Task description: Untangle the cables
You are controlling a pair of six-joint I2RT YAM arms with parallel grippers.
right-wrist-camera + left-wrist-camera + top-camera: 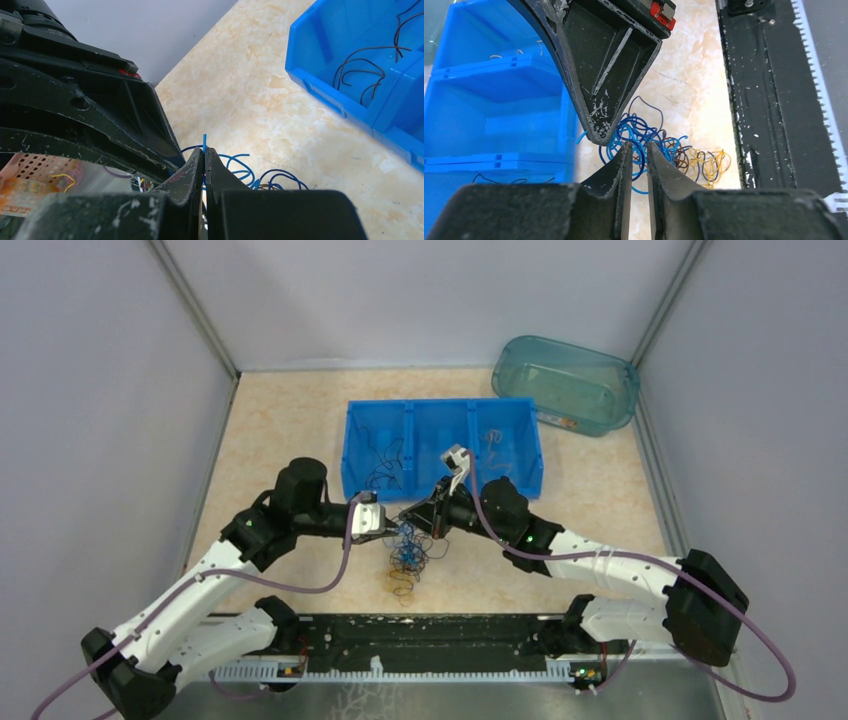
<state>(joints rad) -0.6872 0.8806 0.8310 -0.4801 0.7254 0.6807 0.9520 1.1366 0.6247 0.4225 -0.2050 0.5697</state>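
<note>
The pale marbled bench point(290, 430) fills the middle of the overhead view. The left arm point(200, 590) and right arm point(610, 565) reach in from the bottom corners and meet near the centre. Above them sits a blue bin point(350, 445) with three compartments, and a teal tub point(622, 390) stands at upper right.

Only the overhead view shows the whole bin: dark wires lie in its left compartment and a few tan curls in its right one. The right wrist view shows dark loops in one compartment close up.

The left hand point(398, 526) and right hand point(425, 517) face each other just below the bin. In the left wrist view, the left hand's fingers point(624, 165) stand a narrow slit apart with blue loops showing beyond it. Whether any strand is pinched cannot be told.

In the right wrist view, the right hand's fingers are pressed together on a blue strand whose tip sticks up between them.

The cables point(408, 555) lie on the bench under both hands. They are a blue knot with brown and yellow curls trailing toward the lower frame edge.
</note>
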